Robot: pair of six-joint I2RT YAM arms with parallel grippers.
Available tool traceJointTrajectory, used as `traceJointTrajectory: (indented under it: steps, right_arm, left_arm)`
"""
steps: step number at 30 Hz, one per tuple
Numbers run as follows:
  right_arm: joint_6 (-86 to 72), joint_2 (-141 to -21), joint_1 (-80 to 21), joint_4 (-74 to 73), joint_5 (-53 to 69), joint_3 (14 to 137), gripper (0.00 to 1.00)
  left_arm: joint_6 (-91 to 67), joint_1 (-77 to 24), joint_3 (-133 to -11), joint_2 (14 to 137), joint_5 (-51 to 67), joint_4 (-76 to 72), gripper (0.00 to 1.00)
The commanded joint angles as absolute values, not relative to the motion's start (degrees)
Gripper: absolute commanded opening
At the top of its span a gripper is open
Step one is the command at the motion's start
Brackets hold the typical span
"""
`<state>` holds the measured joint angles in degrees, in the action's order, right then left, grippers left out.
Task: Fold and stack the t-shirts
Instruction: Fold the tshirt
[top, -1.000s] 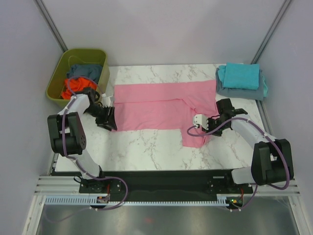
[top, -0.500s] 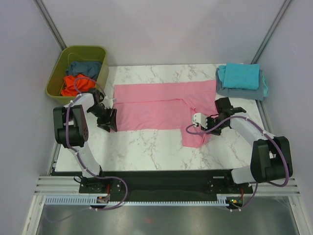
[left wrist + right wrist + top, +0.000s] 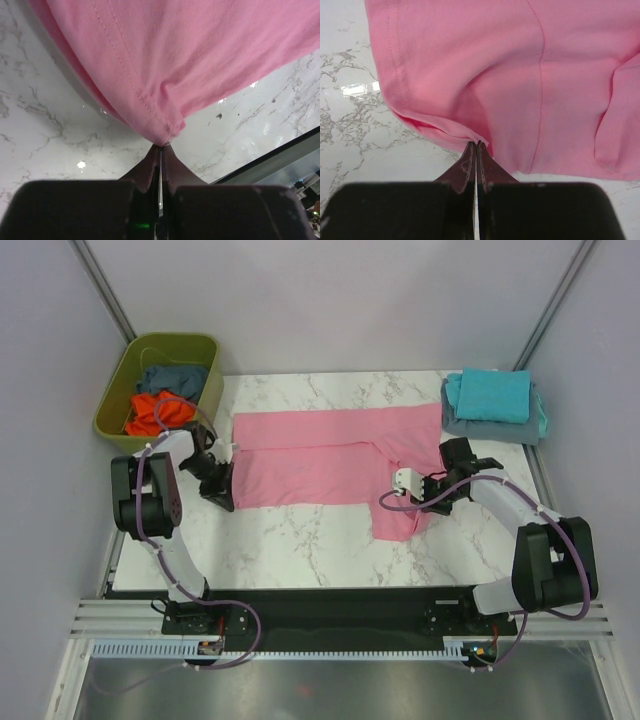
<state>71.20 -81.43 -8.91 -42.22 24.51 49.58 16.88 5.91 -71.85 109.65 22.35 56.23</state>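
Surface [image 3: 300, 540]: marble and bears the cloth.
Light pink t-shirt [image 3: 320, 460]: spread mid-surface, long axis left–right. The stitched hem end points toward the left arm. A flap drops toward the near edge on the right.
Left end effector [image 3: 160, 147]: clamped on the near-left hem corner, with the cloth lying beyond it.
Right end effector [image 3: 476, 145]: clamped on that flap's edge.
Each arm is nearest its own end, so a fold away from the bases looks likely.

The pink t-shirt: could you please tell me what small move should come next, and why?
Probably raise both arms together a little. The left gripper and right gripper have their jaws shut on the near side of the pink t-shirt, which lies flat on the table; lifting should free it to fold over.
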Motion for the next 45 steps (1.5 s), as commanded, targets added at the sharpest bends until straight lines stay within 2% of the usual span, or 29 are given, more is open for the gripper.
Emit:
traceJointTrajectory:
  steps: [1,19,26,37,45]
  right_arm:
    - [67.7,-79.7,-9.3,-40.3,24.9,50.6,0.0]
    - [61.1,-76.1,-9.3,-36.8,24.8,49.0,0.0]
    - [50.5,-76.6,-8.3,-32.6,25.8,52.6,0.0]
    - [35.3,-78.2,-5.9,-22.6,25.8,61.2,0.0]
    - [31.2,-83.4,-3.1,-18.1,25.1,67.9,0.0]
  left_arm:
    - [17.5,7.6,-73.2,105.5,20.9,55.5,0.02]
    - [18.9,7.6,-75.5,99.0,20.8,55.8,0.02]
    - [21.6,7.1,-77.4,96.9,20.9,59.3,0.02]
    - [21.6,6.1,-86.5,102.6,20.8,61.2,0.02]
    - [20.9,5.5,-94.6,108.8,20.4,61.8,0.02]
